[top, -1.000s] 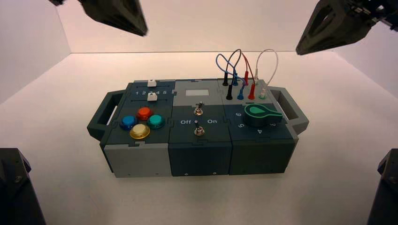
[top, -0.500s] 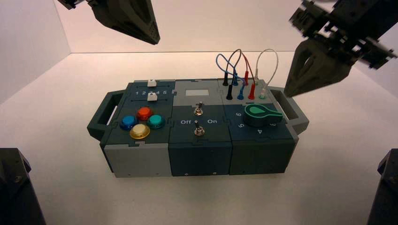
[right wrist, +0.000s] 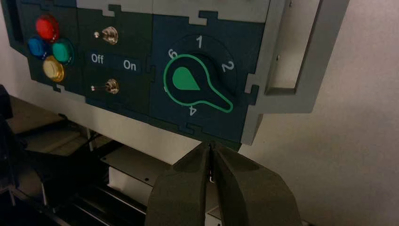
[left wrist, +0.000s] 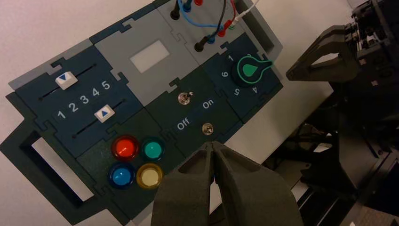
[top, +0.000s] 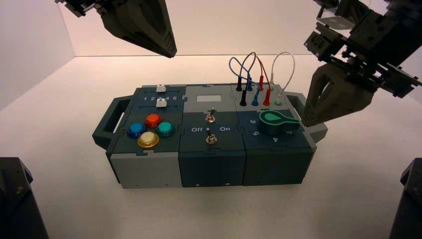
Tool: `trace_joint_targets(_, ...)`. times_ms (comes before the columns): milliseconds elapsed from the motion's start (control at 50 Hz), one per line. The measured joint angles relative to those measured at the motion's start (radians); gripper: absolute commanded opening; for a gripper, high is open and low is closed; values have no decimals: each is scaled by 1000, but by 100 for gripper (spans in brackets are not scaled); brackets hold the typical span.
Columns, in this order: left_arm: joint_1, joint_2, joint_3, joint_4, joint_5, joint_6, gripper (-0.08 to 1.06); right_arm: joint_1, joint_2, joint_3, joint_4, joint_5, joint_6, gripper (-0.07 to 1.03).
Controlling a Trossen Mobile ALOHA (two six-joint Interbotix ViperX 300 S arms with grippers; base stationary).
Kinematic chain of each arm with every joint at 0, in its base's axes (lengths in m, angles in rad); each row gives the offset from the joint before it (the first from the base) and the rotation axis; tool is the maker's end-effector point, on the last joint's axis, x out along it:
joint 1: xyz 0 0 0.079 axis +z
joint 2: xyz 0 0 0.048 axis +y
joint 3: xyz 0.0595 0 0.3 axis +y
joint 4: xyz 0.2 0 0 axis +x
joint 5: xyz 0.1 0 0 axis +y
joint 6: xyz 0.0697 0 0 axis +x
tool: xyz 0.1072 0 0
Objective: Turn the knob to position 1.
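Observation:
The dark green teardrop knob [top: 275, 122] sits on the box's right section, with a lighter green inset on top. In the right wrist view the knob [right wrist: 193, 87] has its pointer arm aimed between the printed 2 and 4, covering the number there. My right gripper [top: 308, 121] is shut and empty, and hangs above the box's right handle, just right of the knob and apart from it. In its own view the right gripper [right wrist: 210, 146] shows closed tips. My left gripper [top: 170, 52] is shut and empty, high above the box's back left; its own view [left wrist: 212, 145] shows closed tips.
The box [top: 149, 169] also carries red, blue, teal and yellow buttons [top: 151, 130], two sliders [top: 160, 95], two toggle switches [top: 211, 127] marked Off and On, and plugged wires [top: 256, 74] behind the knob. Grey handles stick out at both ends.
My right gripper has come down and to the left, from high at the right to just beside the knob. My left gripper has drifted slightly right and down. The knob has not turned.

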Motion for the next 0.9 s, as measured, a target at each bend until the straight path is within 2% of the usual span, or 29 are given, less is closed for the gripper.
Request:
trace_joint_targets(380, -2, -2, 2, 0, 12, 2, -3, 3, 117, -2, 9, -38, -3, -2)
trace_joint_targets(900, -2, -3, 2, 2, 25, 6, -3, 3, 140, -6, 6, -107, -5, -2)
